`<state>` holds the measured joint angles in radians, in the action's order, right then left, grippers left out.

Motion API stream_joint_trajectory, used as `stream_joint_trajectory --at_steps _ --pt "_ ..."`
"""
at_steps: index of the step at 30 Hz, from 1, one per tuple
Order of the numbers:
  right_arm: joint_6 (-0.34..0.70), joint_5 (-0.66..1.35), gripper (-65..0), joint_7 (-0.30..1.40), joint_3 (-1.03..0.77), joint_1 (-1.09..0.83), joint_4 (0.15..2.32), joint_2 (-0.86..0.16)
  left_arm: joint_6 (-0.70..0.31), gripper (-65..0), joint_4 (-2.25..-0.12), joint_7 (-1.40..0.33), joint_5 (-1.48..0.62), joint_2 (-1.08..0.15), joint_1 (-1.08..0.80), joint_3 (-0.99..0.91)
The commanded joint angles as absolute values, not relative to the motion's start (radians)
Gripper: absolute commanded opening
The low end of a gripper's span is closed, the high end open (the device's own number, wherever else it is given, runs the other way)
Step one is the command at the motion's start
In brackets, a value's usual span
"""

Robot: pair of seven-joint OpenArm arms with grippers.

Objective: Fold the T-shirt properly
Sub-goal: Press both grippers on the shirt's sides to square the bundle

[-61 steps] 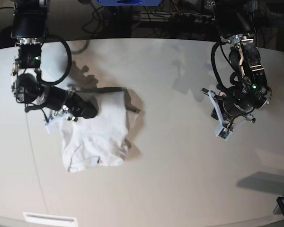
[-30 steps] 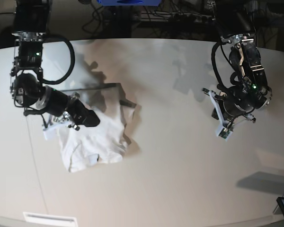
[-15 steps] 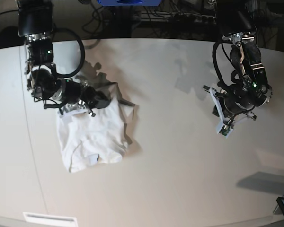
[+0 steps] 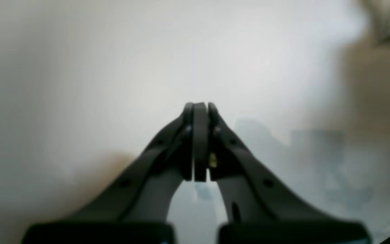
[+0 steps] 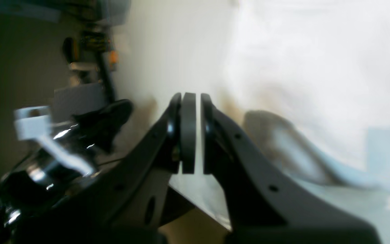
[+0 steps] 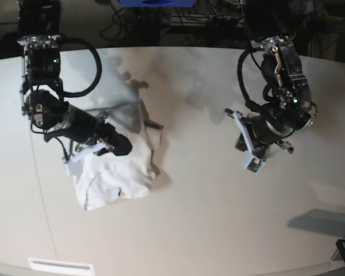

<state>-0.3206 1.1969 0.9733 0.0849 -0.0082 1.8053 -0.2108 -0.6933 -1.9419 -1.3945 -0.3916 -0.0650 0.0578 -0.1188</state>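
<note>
You see the T-shirt (image 6: 118,172) lying crumpled on the table (image 6: 207,218), on the base view's left side. The right gripper (image 5: 191,135) is above it, jaws closed on nothing. The left gripper (image 4: 200,140) is well apart, also closed and empty. No label or writing can be read.

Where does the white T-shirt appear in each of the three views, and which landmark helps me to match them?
Base: the T-shirt lies left of centre, partly under the right gripper.
Right wrist: blurred white cloth, upper right.
Left wrist: not clearly in it.
Shared landmark: the off-white tabletop.
</note>
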Motion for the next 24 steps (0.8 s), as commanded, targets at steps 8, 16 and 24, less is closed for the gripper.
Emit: stream_joint_trajectory --at_steps 8,16,24 --pt "-0.314 1.076 -62.0 0.967 -0.042 0.05 1.778 -0.237 -0.698 -65.0 -1.906 -1.323 -0.392 0.044 0.065 0.058" --pt "-0.314 0.834 -62.0 0.963 -0.116 0.048 1.77 -0.28 -0.698 -65.0 -1.816 -1.273 -0.394 0.015 0.053 0.061" --pt "-0.314 0.492 -62.0 0.964 0.008 0.09 1.552 -0.255 -0.698 -65.0 -1.653 -1.188 -0.4 0.01 0.079 0.064"
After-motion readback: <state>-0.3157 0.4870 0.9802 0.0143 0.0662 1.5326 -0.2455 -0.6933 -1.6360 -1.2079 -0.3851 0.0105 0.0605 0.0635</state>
